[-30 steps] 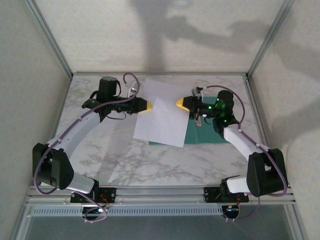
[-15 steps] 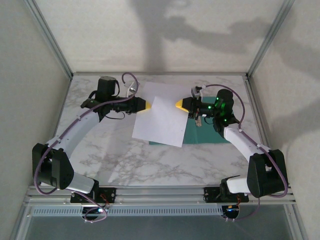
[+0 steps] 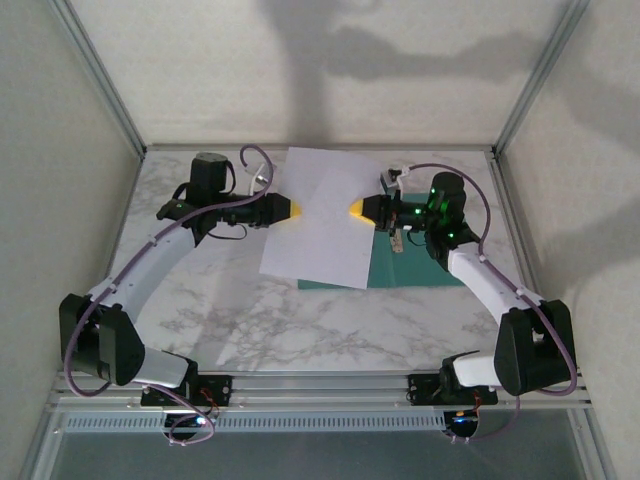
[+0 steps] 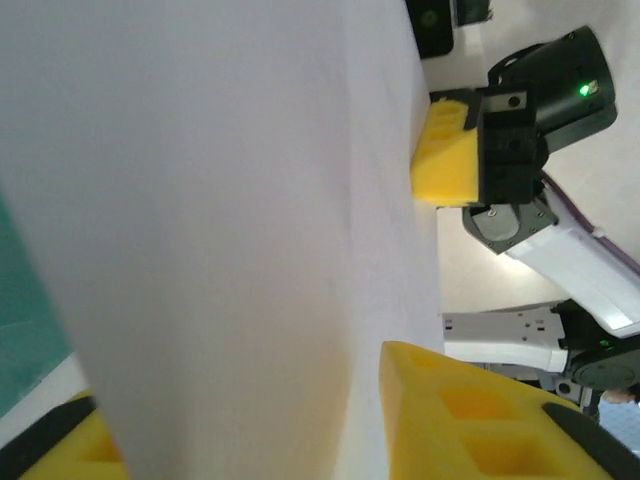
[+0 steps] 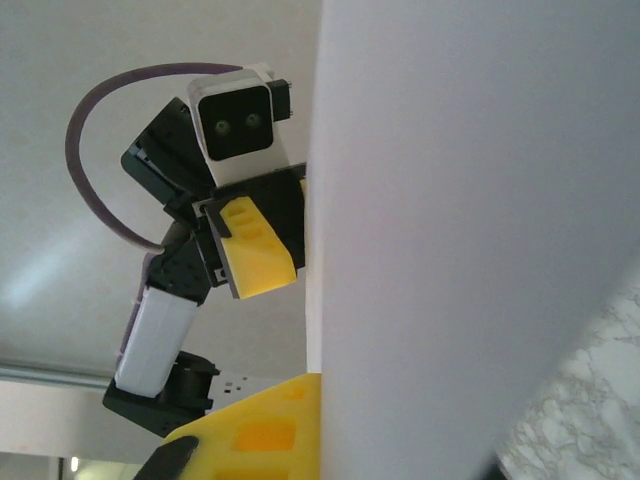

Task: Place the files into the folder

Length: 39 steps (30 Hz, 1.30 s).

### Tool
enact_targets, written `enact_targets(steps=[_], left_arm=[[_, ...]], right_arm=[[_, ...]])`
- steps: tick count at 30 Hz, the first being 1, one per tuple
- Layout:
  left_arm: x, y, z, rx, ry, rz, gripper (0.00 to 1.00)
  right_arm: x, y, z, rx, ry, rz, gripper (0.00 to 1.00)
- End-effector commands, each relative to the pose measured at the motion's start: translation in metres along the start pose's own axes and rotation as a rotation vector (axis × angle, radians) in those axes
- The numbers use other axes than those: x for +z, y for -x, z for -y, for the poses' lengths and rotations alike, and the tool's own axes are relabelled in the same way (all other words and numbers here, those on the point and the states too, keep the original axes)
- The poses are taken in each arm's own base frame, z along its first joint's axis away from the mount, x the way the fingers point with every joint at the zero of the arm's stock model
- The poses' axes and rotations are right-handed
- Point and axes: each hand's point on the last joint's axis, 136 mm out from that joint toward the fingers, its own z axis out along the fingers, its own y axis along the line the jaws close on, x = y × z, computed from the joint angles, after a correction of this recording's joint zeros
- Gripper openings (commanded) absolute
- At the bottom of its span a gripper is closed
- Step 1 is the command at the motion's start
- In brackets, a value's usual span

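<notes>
my right gripper [image 3: 356, 208] is clamped on the right edge of the files [image 3: 322, 230]. the left gripper [image 3: 290, 210] stands parted, with the sheet edge between its fingers. the white sheets span both fingertips and overlap the teal folder [image 3: 420, 268] beneath the right fingers. i'd draw them rightward slowly and level, squaring them over the folder leaf. i can read no writing.

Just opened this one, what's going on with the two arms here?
Both arms meet at the white files, which cover the left part of the teal folder on the marble table. The right gripper is shut on the sheets' right edge. The left gripper sits at their left edge, fingers apart with paper between them. The files are not yet tucked inside the folder.
</notes>
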Motion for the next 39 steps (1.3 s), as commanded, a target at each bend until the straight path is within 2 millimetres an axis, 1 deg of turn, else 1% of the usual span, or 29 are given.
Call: enact_targets(steps=[1, 3, 5, 7, 11, 13, 14, 17, 19, 21, 24, 27, 28, 29, 31, 35, 37, 39], left_arm=[[-0.008, 0.003, 0.006, 0.037, 0.007, 0.027, 0.48], [-0.01, 0.008, -0.008, 0.031, 0.091, 0.062, 0.59], [-0.009, 0.011, -0.017, 0.018, 0.124, 0.084, 0.64], [-0.012, 0.014, -0.032, 0.001, 0.198, 0.12, 0.71], [-0.02, 0.022, -0.055, -0.008, 0.341, 0.212, 0.74], [-0.019, 0.023, -0.062, -0.013, 0.38, 0.243, 0.74], [-0.016, 0.022, -0.064, -0.015, 0.388, 0.251, 0.74], [0.002, 0.014, -0.073, -0.033, 0.406, 0.231, 0.7], [0.02, 0.007, -0.075, -0.048, 0.389, 0.211, 0.66], [0.042, -0.003, -0.078, -0.054, 0.383, 0.177, 0.64], [0.074, -0.014, -0.081, -0.06, 0.376, 0.149, 0.62], [0.102, -0.025, -0.086, -0.092, 0.346, 0.133, 0.61], [0.109, -0.029, -0.09, -0.098, 0.35, 0.125, 0.61], [0.117, -0.035, -0.101, -0.118, 0.374, 0.111, 0.62], [0.129, -0.045, -0.123, -0.179, 0.408, 0.086, 0.59], [0.146, -0.065, -0.141, -0.208, 0.427, 0.047, 0.59], [0.15, -0.075, -0.15, -0.228, 0.445, 0.023, 0.59], [0.15, -0.084, -0.16, -0.253, 0.464, 0.009, 0.59]], right_arm=[[-0.002, -0.003, -0.017, -0.076, -0.016, -0.014, 0.0], [-0.003, -0.006, -0.014, -0.082, -0.07, -0.029, 0.0], [-0.007, -0.008, -0.008, -0.095, -0.158, -0.037, 0.0], [-0.013, -0.009, 0.003, -0.093, -0.269, -0.043, 0.0], [-0.029, -0.009, 0.033, -0.052, -0.504, -0.06, 0.0], [-0.037, -0.008, 0.046, -0.041, -0.598, -0.067, 0.0], [-0.041, -0.008, 0.05, -0.041, -0.638, -0.072, 0.0], [-0.057, -0.004, 0.065, -0.044, -0.788, -0.08, 0.0], [-0.076, -0.001, 0.077, -0.043, -0.934, -0.081, 0.0], [-0.095, 0.004, 0.081, -0.056, -1.063, -0.074, 0.0], [-0.118, 0.011, 0.076, -0.092, -1.192, -0.048, 0.0], [-0.13, 0.018, 0.063, -0.149, -1.249, -0.009, 0.0], [-0.132, 0.021, 0.059, -0.168, -1.257, 0.004, 0.0], [-0.134, 0.022, 0.055, -0.188, -1.266, 0.009, 0.0], [-0.136, 0.025, 0.048, -0.228, -1.272, 0.017, 0.0], [-0.138, 0.029, 0.039, -0.286, -1.27, 0.031, 0.0], [-0.135, 0.03, 0.037, -0.308, -1.252, 0.026, 0.0], [-0.129, 0.029, 0.036, -0.321, -1.217, 0.017, 0.0]])
